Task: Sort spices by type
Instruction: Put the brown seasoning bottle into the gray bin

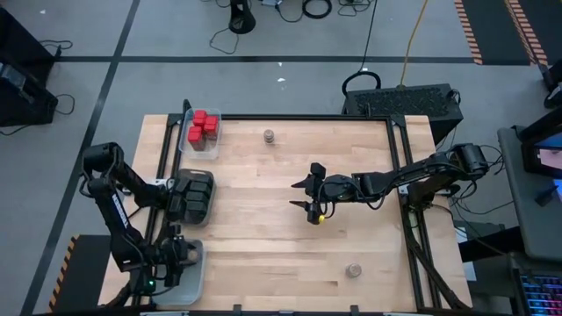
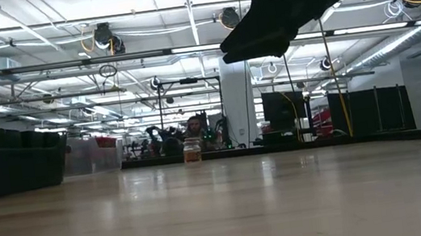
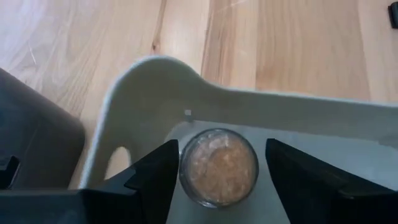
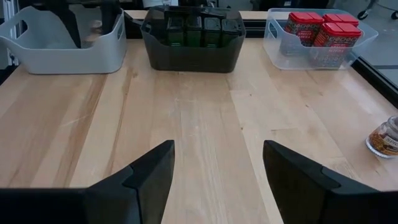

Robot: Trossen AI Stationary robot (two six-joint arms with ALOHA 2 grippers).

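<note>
In the high view the left gripper (image 1: pixel 178 254) sits at the lower left of the frame, down inside a pale grey plastic tray (image 1: pixel 195 279) at the wooden table's (image 1: pixel 263 237) near-left corner. Its wrist view shows the two dark fingers (image 3: pixel 152 180) standing apart on either side of a short round glass jar of tan spice (image 3: pixel 218 167), which rests on the tray floor; narrow gaps show between jar and fingers, so the jaws are open around it rather than clamped. Just above that tray in the high view is a dark plastic tray (image 1: pixel 191 195) holding dark black-green boxy tins (image 4: pixel 191 30), and above that, in the upper left of the table, a clear plastic tray (image 1: pixel 200 133) filled with red boxy tins (image 1: pixel 205 125). The right gripper (image 1: pixel 303 193) hovers over the middle of the table, its fingers spread with nothing between them and only bare wood below. Two more small round jars stand loose on the table: one near the top edge at centre (image 1: pixel 269 135), also seen far off in the low view (image 2: pixel 191 151), and one near the bottom edge, right of centre (image 1: pixel 353 269).
</note>
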